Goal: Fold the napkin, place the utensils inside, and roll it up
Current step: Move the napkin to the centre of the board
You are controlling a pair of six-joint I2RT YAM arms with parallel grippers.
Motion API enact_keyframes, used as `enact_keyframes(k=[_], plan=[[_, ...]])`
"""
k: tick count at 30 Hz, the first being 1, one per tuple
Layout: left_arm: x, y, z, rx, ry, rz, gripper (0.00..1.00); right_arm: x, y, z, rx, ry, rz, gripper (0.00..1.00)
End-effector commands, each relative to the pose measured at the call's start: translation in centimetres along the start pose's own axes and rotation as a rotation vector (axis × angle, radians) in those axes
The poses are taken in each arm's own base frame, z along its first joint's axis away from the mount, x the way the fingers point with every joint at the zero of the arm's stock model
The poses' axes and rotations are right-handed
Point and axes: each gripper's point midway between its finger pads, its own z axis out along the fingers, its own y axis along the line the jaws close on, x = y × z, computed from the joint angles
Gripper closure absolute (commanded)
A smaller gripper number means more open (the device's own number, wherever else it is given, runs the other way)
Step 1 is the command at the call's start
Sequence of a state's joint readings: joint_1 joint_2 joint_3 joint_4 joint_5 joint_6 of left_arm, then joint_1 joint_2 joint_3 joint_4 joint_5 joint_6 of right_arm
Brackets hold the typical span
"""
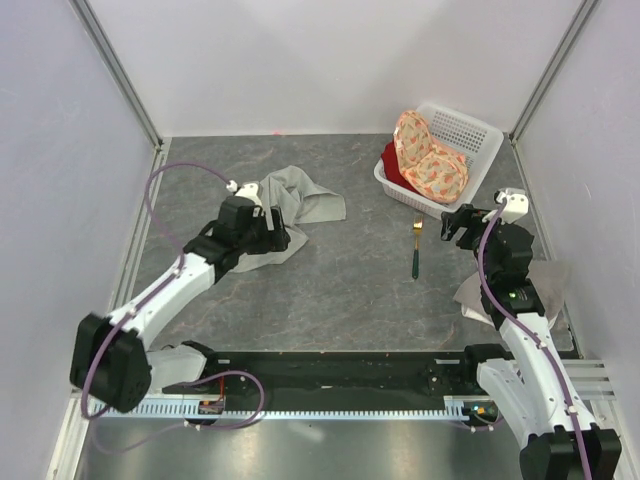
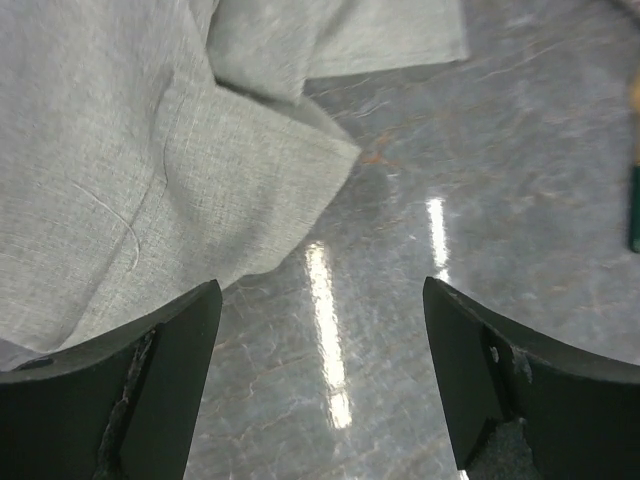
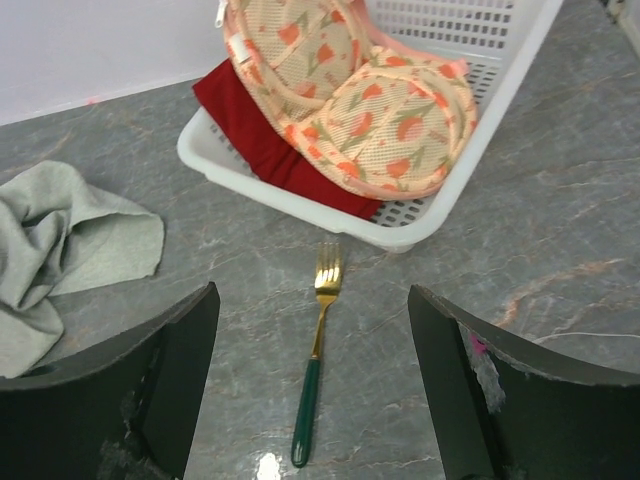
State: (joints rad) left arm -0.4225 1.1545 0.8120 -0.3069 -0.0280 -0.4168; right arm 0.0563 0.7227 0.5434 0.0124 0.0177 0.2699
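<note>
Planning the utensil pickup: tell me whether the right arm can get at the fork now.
Likely yes. The right gripper is open and faces the fork, which lies alone on bare table before the basket, nothing between them.

Bare grey table (image 1: 350, 290) is lying open at 6 and 9 o'clock of the fork (image 1: 416, 250), leaving a wide lane in. The white basket (image 1: 478, 128) is sitting just beyond the tines at 12 o'clock, crowding that side, with a floral cloth (image 1: 430, 160) bulging over its rim. A beige cloth (image 1: 545, 285) is lying at 4 o'clock. The crumpled napkin (image 1: 305, 200) is covering the surface at 1 o'clock of the left gripper (image 1: 278, 232), whose spread fingers are straddling mostly clear tabletop
</note>
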Motion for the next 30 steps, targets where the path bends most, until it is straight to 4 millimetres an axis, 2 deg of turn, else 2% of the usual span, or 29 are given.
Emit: enact_keyframes(k=[1, 3, 5, 6, 8, 10, 15, 16, 19, 20, 24, 26, 27, 28, 29, 30], plan=[[0.0, 1.6, 4.1, -0.108, -0.030, -0.058, 0.11, -2.0, 2.1, -0.3, -0.089, -0.028, 0.027, 0.15], [0.4, 2.0, 5.2, -0.123, -0.029, -0.045, 0.11, -1.9, 2.1, -0.3, -0.090, -0.019, 0.033, 0.15], [2.0, 2.2, 6.6, -0.121, 0.005, -0.036, 0.11, -1.7, 2.4, -0.4, -0.103, -0.012, 0.042, 0.15], [2.0, 1.5, 7.1, -0.088, -0.003, -0.043, 0.11, -1.4, 2.4, -0.3, -0.107, -0.004, 0.044, 0.15], [4.1, 1.2, 8.2, -0.073, 0.051, -0.035, 0.11, -0.9, 2.9, -0.3, -0.138, 0.015, 0.048, 0.15], [4.8, 0.5, 9.1, -0.048, 0.052, -0.029, 0.11, -0.6, 3.2, -0.2, -0.151, 0.034, 0.058, 0.15], [8.8, -1.1, 11.0, -0.030, 0.152, -0.010, 0.11, 0.5, 4.2, -0.1, -0.210, 0.082, 0.070, 0.14], [9.1, -1.8, 11.2, -0.008, 0.155, -0.009, 0.11, 0.5, 4.3, -0.1, -0.215, 0.084, 0.070, 0.14], [11.6, -4.6, 11.6, 0.047, 0.207, 0.021, 0.12, 1.7, 4.1, -0.2, -0.210, 0.128, 0.077, 0.14], [12.5, -6.5, 11.5, 0.094, 0.224, 0.029, 0.12, 1.9, 4.1, -0.2, -0.209, 0.132, 0.076, 0.15], [15.1, -11.0, 11.6, 0.185, 0.279, 0.062, 0.12, 3.0, 3.9, 0.1, -0.202, 0.163, 0.085, 0.14], [15.5, -13.8, 10.9, 0.250, 0.292, 0.090, 0.12, 3.2, 4.0, 0.1, -0.207, 0.172, 0.082, 0.15], [15.4, -14.1, 10.6, 0.249, 0.295, 0.100, 0.12, 3.5, 4.0, 0.2, -0.205, 0.184, 0.080, 0.15], [14.7, -14.6, 10.4, 0.258, 0.282, 0.101, 0.12, 3.7, 4.1, 0.2, -0.210, 0.188, 0.077, 0.14], [13.1, -15.4, 9.4, 0.280, 0.244, 0.099, 0.12, 3.8, 4.0, 0.3, -0.210, 0.195, 0.072, 0.14], [12.3, -15.0, 9.0, 0.254, 0.222, 0.120, 0.12, 4.0, 4.0, 0.3, -0.210, 0.205, 0.069, 0.15]])
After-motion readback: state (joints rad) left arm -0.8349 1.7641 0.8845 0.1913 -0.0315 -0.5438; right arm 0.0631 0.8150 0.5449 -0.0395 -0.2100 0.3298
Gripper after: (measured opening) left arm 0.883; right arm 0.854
